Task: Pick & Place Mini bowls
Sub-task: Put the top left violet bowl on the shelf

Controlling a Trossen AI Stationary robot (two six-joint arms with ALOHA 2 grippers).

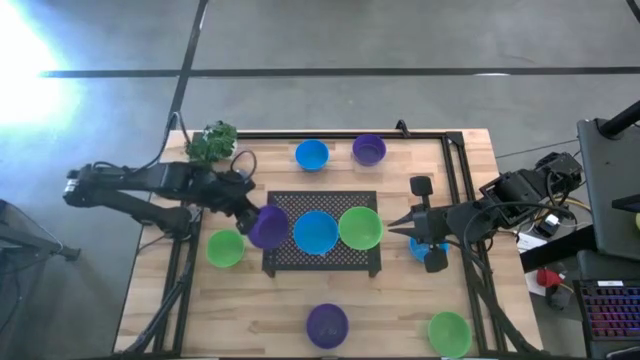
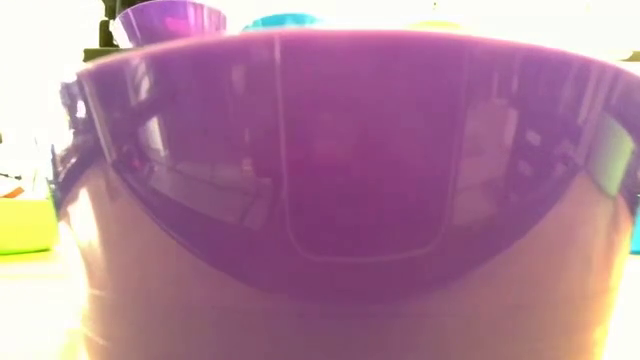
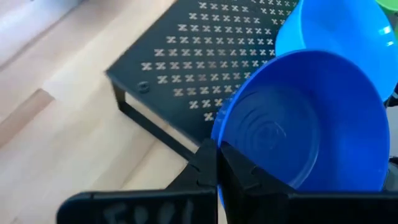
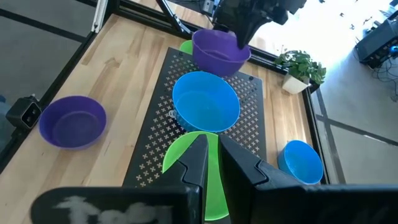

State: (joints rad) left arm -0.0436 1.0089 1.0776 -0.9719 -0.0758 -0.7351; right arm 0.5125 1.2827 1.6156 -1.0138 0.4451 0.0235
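My left gripper is shut on a purple mini bowl at the left edge of the black mesh mat. The right wrist view shows this purple bowl under the left arm. A blue bowl and a lime green bowl sit side by side on the mat, on their bases. My right gripper is near the green bowl's right rim, shut on nothing. Another blue bowl lies partly hidden under the right arm. My left gripper pinches the purple bowl's rim on the side toward the table's left, one finger inside and one outside. The bowl is tilted, its opening toward the wrist. I cannot tell whether its base touches the mat. My right gripper comes level from the table's right and has nothing between its two fingers. The fingers hide part of the bowl. The bowl sits on the mat.
Loose on the wooden table: a blue bowl and a purple bowl near the far edge, a green bowl left of the mat, a purple bowl and a green bowl near the front. A leafy plant stands far left.
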